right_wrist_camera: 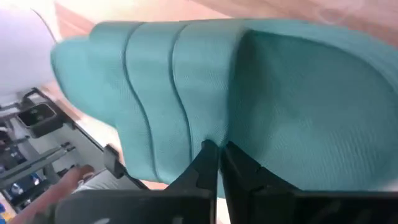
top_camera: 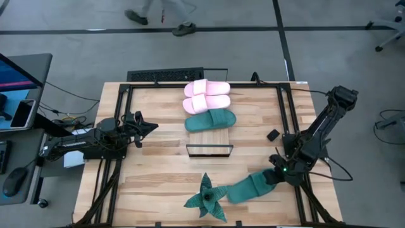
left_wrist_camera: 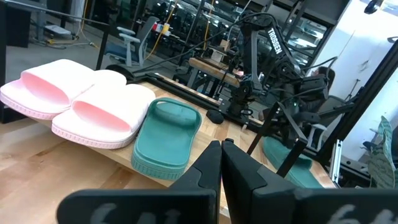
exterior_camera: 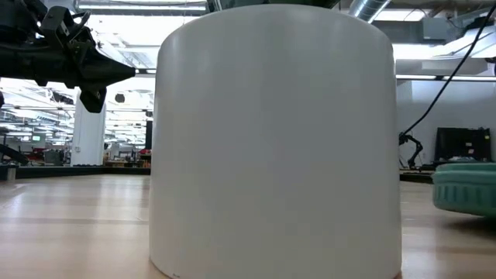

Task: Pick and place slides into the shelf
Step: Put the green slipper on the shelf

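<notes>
Teal slide (top_camera: 250, 187), soft, ribbed strap, lying near right table edge; right gripper (top_camera: 276, 175) clenching its strap.

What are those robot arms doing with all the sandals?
The robot is putting soft slip-on sandals onto a slatted light-wood shelf. Two pale pink sandals and one teal green sandal already lie side by side on it. The right gripper has pinched shut on the last teal green sandal, which lies on the table beside a spiky green star-shaped plant. The left gripper waits, shut, at the left of the shelf.
</notes>
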